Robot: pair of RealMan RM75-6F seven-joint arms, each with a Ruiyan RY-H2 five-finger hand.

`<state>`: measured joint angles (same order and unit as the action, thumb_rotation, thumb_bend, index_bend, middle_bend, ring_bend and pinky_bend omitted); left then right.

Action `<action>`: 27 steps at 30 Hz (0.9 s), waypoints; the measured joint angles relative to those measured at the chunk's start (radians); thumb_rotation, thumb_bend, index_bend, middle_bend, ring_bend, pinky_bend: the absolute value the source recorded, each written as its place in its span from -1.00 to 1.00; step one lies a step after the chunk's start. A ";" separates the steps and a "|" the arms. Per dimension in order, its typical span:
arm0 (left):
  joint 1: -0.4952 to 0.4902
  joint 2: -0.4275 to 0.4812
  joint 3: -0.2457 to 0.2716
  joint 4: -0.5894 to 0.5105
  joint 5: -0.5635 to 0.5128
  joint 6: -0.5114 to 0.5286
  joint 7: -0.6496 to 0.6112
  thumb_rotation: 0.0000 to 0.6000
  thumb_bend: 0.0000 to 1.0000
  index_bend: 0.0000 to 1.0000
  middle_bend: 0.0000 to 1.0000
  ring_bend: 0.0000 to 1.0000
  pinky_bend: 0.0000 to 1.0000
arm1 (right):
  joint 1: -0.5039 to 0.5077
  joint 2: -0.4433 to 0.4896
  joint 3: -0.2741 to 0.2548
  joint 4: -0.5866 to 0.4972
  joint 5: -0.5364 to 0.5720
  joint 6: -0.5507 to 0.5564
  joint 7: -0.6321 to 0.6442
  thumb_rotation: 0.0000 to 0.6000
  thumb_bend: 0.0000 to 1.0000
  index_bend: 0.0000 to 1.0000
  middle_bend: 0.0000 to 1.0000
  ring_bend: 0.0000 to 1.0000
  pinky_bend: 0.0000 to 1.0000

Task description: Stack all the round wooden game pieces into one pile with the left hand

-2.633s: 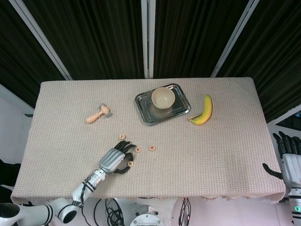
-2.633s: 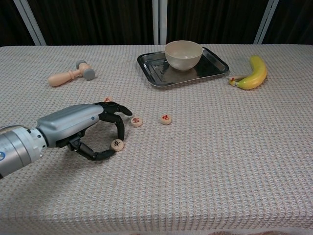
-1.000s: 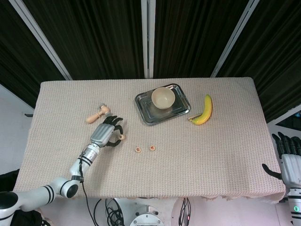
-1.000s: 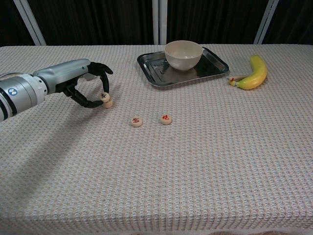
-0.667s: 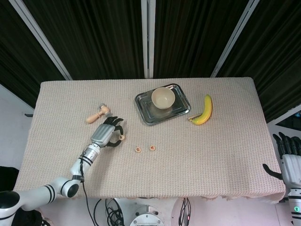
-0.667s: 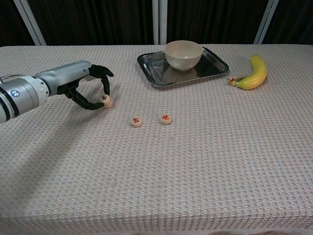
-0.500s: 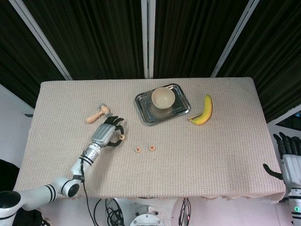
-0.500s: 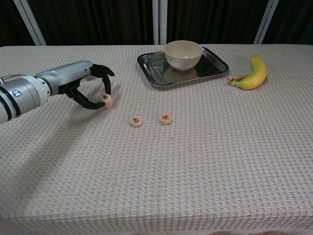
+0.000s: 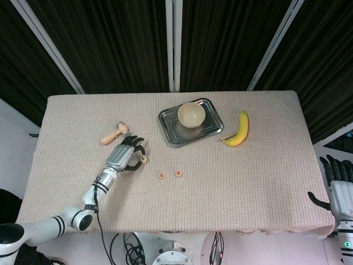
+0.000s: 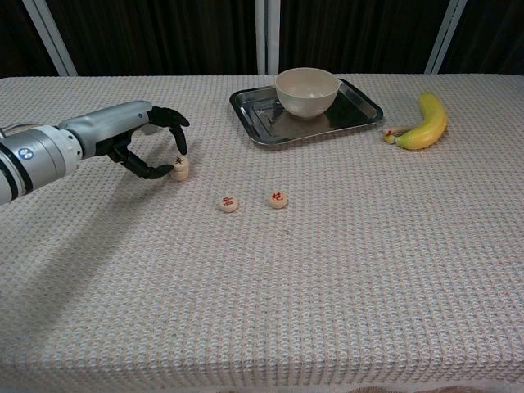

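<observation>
Now the left hand (image 10: 151, 143) pinches a stack of two pieces (image 10: 180, 169). Two single pieces (image 10: 229, 203) lie apart; the right hand (image 9: 339, 185) hangs released

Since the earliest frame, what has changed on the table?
The left robot hand carried a game piece from the near table area back and set it on another, making a two-piece stack; its fingertips look still on it. The two loose pieces, tray, bowl, banana and right robot hand stayed put.

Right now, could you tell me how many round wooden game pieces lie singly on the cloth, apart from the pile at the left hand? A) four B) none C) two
C: two single pieces lie side by side, right of the small pile that the left hand touches.
</observation>
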<state>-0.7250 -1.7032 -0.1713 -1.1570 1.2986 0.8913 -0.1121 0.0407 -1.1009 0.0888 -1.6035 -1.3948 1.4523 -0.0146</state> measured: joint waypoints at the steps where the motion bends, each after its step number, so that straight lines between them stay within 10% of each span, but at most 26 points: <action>1: 0.000 0.002 0.000 -0.004 0.002 0.003 0.000 1.00 -0.27 -0.23 -0.79 -1.00 -1.00 | 0.000 0.000 0.000 0.001 0.000 -0.001 0.001 1.00 -0.74 -1.00 -1.00 -1.00 -1.00; 27: -0.010 0.070 0.033 -0.108 -0.004 -0.032 0.058 1.00 -0.18 -0.43 -0.94 -1.00 -1.00 | 0.003 -0.004 -0.002 0.008 -0.004 -0.006 0.009 1.00 -0.74 -1.00 -1.00 -1.00 -1.00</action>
<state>-0.7350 -1.6333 -0.1382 -1.2654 1.2943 0.8590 -0.0542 0.0433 -1.1045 0.0866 -1.5955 -1.3989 1.4461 -0.0057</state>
